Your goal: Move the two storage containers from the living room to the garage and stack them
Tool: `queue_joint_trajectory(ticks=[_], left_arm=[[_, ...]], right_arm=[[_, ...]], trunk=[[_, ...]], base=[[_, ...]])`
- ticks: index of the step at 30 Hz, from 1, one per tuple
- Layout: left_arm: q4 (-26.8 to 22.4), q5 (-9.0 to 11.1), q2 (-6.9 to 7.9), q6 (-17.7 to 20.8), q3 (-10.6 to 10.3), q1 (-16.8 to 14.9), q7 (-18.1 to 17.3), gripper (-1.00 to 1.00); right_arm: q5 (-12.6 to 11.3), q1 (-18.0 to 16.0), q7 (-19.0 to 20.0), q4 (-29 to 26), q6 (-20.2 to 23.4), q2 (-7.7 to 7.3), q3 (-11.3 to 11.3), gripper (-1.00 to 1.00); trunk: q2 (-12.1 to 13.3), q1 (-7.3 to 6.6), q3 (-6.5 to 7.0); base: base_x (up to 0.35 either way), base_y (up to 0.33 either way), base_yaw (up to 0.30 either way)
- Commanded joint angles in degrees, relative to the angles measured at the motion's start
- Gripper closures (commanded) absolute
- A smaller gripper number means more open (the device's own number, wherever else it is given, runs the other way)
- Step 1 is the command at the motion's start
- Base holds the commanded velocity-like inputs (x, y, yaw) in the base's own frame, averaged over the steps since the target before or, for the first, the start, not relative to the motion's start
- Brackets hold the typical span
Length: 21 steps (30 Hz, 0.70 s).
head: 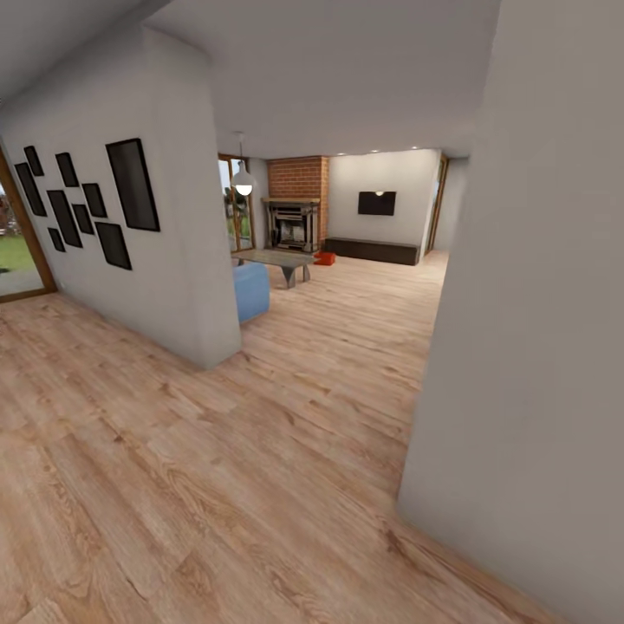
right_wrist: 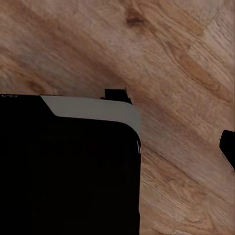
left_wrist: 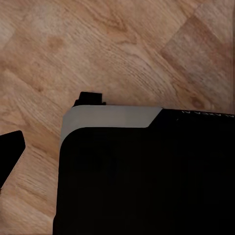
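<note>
Even, soft light is filling the head view, with the wood-plank floor [head: 217, 485] glowing warm and the near wall [head: 537, 347] staying a flat pale grey; small ceiling spots [head: 394, 149] are brightening the far room, a white pendant lamp [head: 243, 182] is hanging there, and daylight is coming in through the glass door [head: 10, 251] at the left edge. Straight lines are bowing and leaning toward the edges; far things are rendering small and soft. Both wrist views are looking dimmer and slightly blurred; the robot's dark body [left_wrist: 147, 181] is reading as near-solid black without detail, casting a faint shadow on the planks.
</note>
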Motion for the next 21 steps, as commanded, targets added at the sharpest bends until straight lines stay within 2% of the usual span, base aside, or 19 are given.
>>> queue_joint_trajectory(ticks=[1,4,15,21], left_arm=[[0.1,0.6,0.0,-0.2,0.0,-0.1,-0.2,-1.0],[0.1,0.6,0.0,-0.2,0.0,-0.1,-0.2,-1.0],[0.1,0.6,0.0,-0.2,0.0,-0.1,-0.2,-1.0],[0.1,0.6,0.0,-0.2,0.0,-0.1,-0.2,-1.0]], right_arm=[[-0.5,-0.1,-0.3,0.2,0.0,0.09,0.5,-1.0],[-0.5,-0.1,-0.4,0.2,0.1,0.09,0.5,-1.0],[-0.5,-0.1,-0.5,0.2,0.0,0.07,0.5,-1.0],[-0.5,-0.1,-0.5,0.2,-0.1,0.07,0.5,-1.0]], trunk=[[0.0,0.03,-0.06],[0.0,0.03,-0.06],[0.0,0.03,-0.06],[0.0,0.03,-0.06]], base=[[0.322,0.0,0.009],[0.322,0.0,0.142],[0.322,0.0,0.264],[0.322,0.0,0.068]])
